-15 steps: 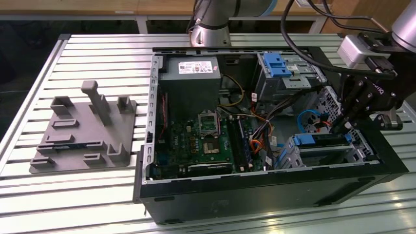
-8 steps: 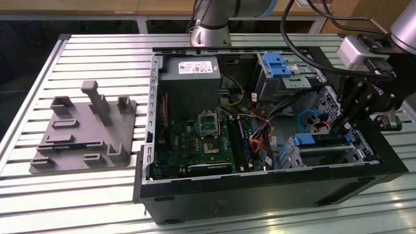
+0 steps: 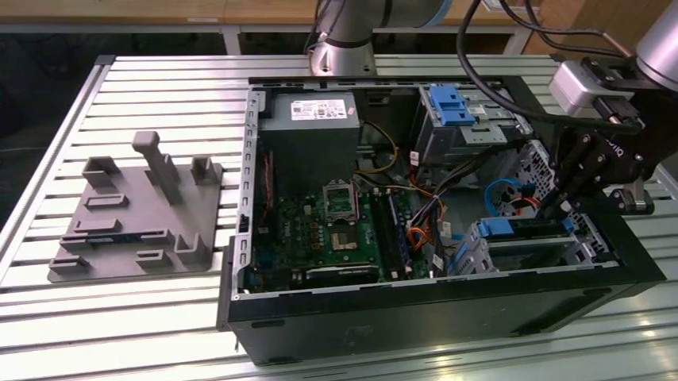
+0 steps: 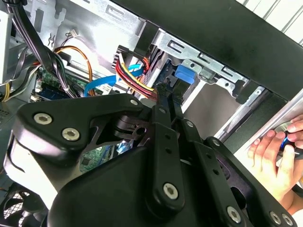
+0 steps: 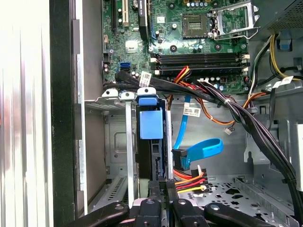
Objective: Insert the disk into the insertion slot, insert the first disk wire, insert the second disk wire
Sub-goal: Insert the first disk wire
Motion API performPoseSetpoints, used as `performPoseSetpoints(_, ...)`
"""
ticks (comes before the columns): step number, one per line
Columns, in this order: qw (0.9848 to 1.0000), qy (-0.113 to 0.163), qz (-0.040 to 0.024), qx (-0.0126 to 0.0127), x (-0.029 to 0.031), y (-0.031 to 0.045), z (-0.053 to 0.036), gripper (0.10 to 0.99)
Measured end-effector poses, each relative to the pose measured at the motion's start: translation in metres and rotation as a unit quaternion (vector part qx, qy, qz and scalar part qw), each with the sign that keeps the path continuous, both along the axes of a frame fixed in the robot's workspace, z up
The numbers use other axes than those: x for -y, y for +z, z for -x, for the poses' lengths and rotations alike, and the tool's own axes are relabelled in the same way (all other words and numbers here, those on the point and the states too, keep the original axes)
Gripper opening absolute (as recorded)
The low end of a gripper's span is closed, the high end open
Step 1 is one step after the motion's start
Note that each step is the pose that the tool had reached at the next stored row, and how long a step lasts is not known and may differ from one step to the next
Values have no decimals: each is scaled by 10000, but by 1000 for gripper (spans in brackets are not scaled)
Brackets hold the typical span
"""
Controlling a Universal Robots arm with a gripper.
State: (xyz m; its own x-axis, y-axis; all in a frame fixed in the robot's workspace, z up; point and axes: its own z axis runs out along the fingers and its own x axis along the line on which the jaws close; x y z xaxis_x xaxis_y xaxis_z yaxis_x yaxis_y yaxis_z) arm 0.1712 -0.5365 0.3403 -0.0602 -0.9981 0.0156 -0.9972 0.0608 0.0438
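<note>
Right at the gripper (image 5: 161,183), I see the jaws drawn together with almost no gap. Their tips sit against the black plug of the red, yellow and black wire bundle (image 5: 190,179), and I cannot tell whether they pinch it. In the second wrist view the gripper (image 4: 164,92) points at the exposed end of the disk (image 4: 183,74), with the same wire bundle (image 4: 132,78) ending at its tips. The disk (image 5: 150,125) stands on edge in the insertion slot (image 5: 129,142), its blue carrier tab outermost. The blue flat cable (image 5: 203,149) loops just beside it, its dark plug near the disk's edge; I can't make out whether it is seated. From the exterior view the gripper (image 3: 548,213) reaches down into the black computer case (image 3: 424,317). There it is just above the disk (image 3: 496,228) in the insertion slot (image 3: 529,252), at that view's right. The motherboard (image 3: 339,230) lies in the middle of the case, and a blue-latched cage (image 3: 450,107) sits at the far end. The case rests on the slatted worktop (image 3: 159,309), with a grey fixture plate (image 3: 138,214) close beside it on that view's left. A person's hand (image 4: 277,156) rests outside the case wall.
</note>
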Motion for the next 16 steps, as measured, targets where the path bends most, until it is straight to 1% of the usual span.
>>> performPoseSetpoints(16, 10000, 0, 1, 0, 5, -33, -2, 161)
